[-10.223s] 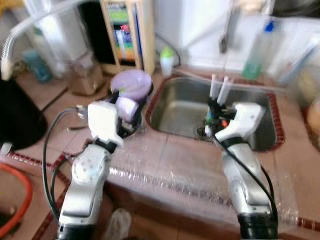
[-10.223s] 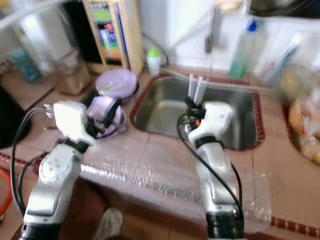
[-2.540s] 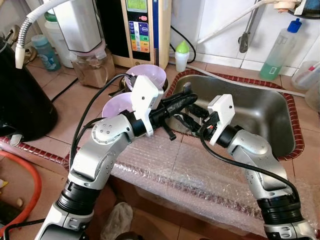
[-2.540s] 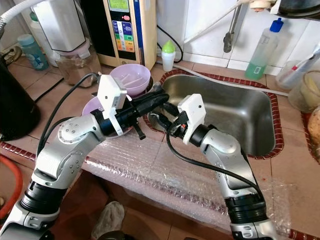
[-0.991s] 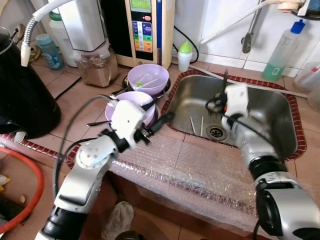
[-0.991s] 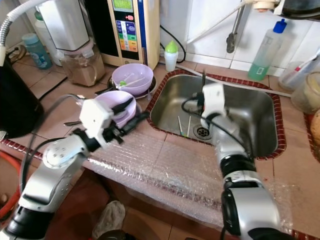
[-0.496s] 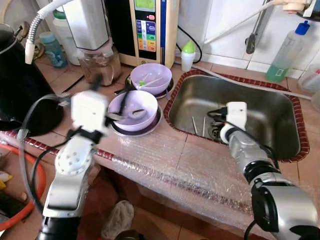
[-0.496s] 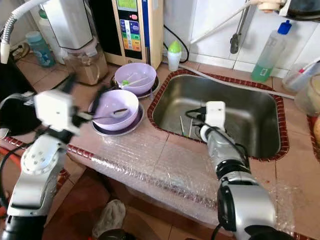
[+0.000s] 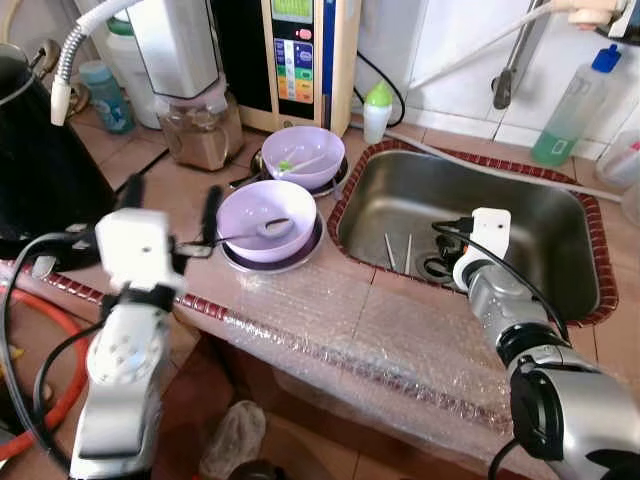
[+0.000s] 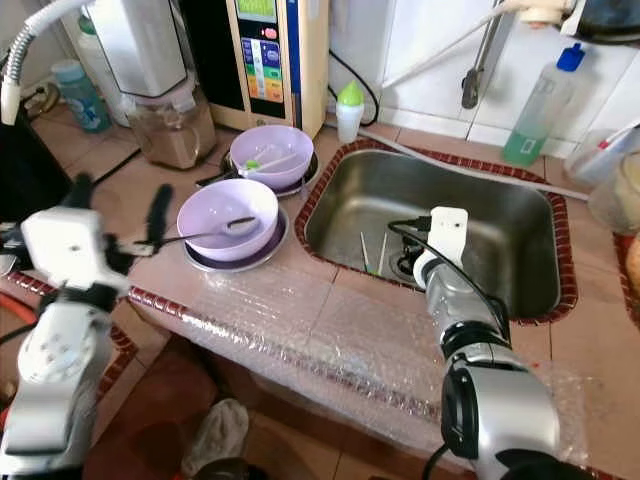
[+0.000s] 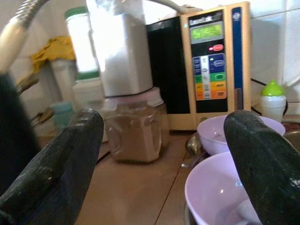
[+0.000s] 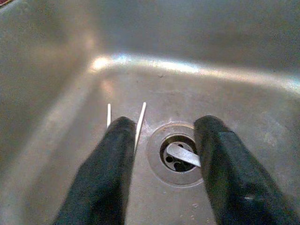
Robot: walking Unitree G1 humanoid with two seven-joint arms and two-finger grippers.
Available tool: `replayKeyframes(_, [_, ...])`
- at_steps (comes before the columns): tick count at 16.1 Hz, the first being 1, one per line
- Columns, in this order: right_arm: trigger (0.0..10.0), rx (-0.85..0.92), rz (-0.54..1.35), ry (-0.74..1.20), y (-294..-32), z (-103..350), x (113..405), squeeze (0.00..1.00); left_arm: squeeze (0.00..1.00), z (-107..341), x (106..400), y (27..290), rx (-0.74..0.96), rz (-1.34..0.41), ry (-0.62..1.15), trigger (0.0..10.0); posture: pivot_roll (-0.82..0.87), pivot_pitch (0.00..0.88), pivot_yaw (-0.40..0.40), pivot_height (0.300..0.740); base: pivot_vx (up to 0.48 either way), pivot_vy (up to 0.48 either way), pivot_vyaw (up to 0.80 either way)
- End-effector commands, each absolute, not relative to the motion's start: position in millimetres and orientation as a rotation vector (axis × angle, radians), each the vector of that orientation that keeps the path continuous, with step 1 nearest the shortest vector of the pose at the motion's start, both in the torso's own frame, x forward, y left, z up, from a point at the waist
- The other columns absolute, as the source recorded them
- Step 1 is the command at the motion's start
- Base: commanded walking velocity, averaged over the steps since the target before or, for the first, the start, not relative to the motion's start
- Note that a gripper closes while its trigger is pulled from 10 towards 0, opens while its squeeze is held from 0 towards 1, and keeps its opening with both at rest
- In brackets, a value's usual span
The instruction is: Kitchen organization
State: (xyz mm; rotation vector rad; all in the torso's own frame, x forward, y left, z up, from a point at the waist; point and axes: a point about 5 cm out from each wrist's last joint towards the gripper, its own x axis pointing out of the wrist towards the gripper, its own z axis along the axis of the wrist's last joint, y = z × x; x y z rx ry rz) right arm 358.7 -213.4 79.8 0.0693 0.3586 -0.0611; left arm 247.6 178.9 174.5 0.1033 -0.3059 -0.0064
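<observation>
**Chopsticks lie in the sink, both claws empty**

Two pale chopsticks (image 9: 397,251) lie side by side on the floor of the steel sink (image 9: 560,225), just beside the drain (image 12: 177,156). The right claw (image 12: 161,154) hangs low inside the basin with its black fingers spread wide and nothing between them; in the right wrist view one finger (image 12: 108,168) sits close against the chopsticks, while the other is on the far side of the drain hole.

The left claw (image 11: 164,140) is also wide and empty, raised over the worktop (image 9: 160,185) to the robot's left. It points to the left of the near purple bowl (image 9: 262,210), which rests on a dark plate with a spoon (image 9: 262,229) lying in it. A second purple bowl (image 9: 303,156) stands just behind, also holding utensils. A jar of brown powder (image 11: 135,129) and a water-filter unit (image 11: 213,61) stand farther back.

The chopsticks have already been put in the sink, and the spoon looks like the next thing to collect. On the left, a careless sweep could knock the spoon handle that overhangs the bowl's rim and tip the bowl.
</observation>
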Motion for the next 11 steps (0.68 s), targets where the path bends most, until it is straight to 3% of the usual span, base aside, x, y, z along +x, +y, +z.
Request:
replayKeyframes(1, [10.0,0.085,-0.06,0.402,-207.3,69.9,354.6,1.0,1.0,169.3,242.5,185.9,0.052,0.044,-0.264,10.0,0.11,0.016,0.009,0.74,0.0,0.0,0.0])
replayKeyframes(7, [10.0,0.073,-0.013,0.406,-196.8,68.8,355.7,1.0,1.0,149.7,238.9,183.5,-0.158,0.025,-0.133,10.0,0.11,0.015,0.002,0.74,0.0,0.0,0.0])
replayKeyframes(8, [10.0,0.075,0.007,0.406,-194.8,68.8,355.9,1.0,0.56,145.2,240.8,180.9,-0.242,0.006,-0.103,10.0,0.11,0.015,0.004,0.74,0.0,0.0,0.0])
replayKeyframes(9, [10.0,0.074,0.013,0.408,-194.3,68.5,355.7,0.13,0.0,143.5,242.3,177.5,-0.287,-0.023,-0.088,10.0,0.1,0.015,0.007,0.74,0.0,0.0,0.0])
replayKeyframes(10, [10.0,0.065,0.016,0.412,-194.7,67.6,355.0,0.0,0.0,142.8,244.4,173.8,-0.34,-0.042,-0.076,10.0,0.1,0.014,0.01,0.74,0.0,0.0,0.0])
replayKeyframes(11, [10.0,0.064,0.02,0.414,-194.8,66.9,354.4,0.0,0.0,142.0,247.5,171.1,-0.389,-0.052,-0.064,8.0,0.1,0.012,0.013,0.74,0.0,0.0,0.0])
